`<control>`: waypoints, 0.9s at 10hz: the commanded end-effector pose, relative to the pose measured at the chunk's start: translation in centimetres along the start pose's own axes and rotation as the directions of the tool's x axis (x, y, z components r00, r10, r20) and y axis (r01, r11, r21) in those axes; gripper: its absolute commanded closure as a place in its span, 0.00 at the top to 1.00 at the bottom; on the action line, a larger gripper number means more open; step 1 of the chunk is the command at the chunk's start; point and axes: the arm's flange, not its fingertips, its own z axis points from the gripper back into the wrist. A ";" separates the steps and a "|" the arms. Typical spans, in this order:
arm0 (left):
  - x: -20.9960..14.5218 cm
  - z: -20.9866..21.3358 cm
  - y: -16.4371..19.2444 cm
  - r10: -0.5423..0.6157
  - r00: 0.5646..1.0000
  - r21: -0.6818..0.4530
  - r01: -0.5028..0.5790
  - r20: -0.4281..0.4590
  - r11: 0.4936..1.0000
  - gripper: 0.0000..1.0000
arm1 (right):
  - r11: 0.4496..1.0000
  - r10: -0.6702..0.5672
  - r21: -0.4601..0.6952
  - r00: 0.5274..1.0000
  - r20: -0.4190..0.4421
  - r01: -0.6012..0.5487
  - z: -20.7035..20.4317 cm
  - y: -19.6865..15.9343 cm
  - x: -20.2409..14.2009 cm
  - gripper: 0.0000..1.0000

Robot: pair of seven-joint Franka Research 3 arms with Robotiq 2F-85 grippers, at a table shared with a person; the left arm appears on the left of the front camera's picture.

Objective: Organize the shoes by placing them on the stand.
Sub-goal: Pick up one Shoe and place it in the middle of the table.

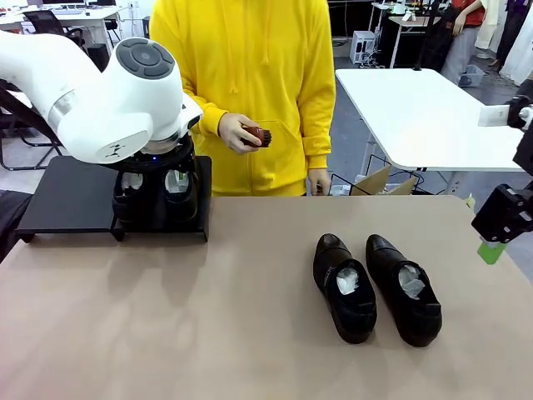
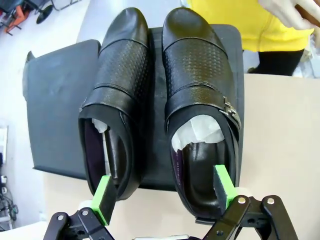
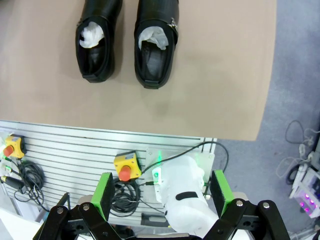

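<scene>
We've got a beige worktop (image 1: 208,342) in a lab room, with a white table (image 1: 416,117) behind it. The black stand (image 1: 71,196) sits at the worktop's far left. The left arm (image 1: 92,96) bends down over the stand's right end. A buckled shoe (image 2: 200,95) and its mate (image 2: 120,95) sit side by side on the stand, toes away from the left claw (image 2: 162,189). We see that claw spread wide across both heels, gripping nothing. The third shoe (image 1: 344,287) and fourth shoe (image 1: 404,287) lie on the worktop right of centre. They are well apart from the right claw (image 3: 162,191), which is spread and empty. The person's hand (image 1: 237,132) holds a small brush (image 1: 258,136).
</scene>
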 end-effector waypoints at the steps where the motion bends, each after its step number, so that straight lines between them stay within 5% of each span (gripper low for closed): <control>1: 0.2 0.1 0.0 0.000 1.000 0.007 0.000 0.017 1.000 1.00 | 1.000 0.002 0.012 1.000 0.011 -0.003 0.1 0.0 0.3 1.00; 3: 0.0 0.0 0.0 0.000 1.000 -0.001 0.000 0.001 1.000 1.00 | 1.000 0.002 0.012 1.000 0.011 -0.003 0.1 0.0 0.3 1.00; 6: -2.0 9.9 0.6 0.003 0.993 -0.144 -0.021 -0.122 0.989 1.00 | 1.000 0.002 0.012 1.000 0.011 -0.003 0.1 0.0 0.3 1.00; 9: -3.9 14.8 3.2 -0.029 0.982 -0.303 -0.030 -0.188 0.953 1.00 | 1.000 0.002 0.012 1.000 0.011 -0.003 0.1 0.0 0.3 1.00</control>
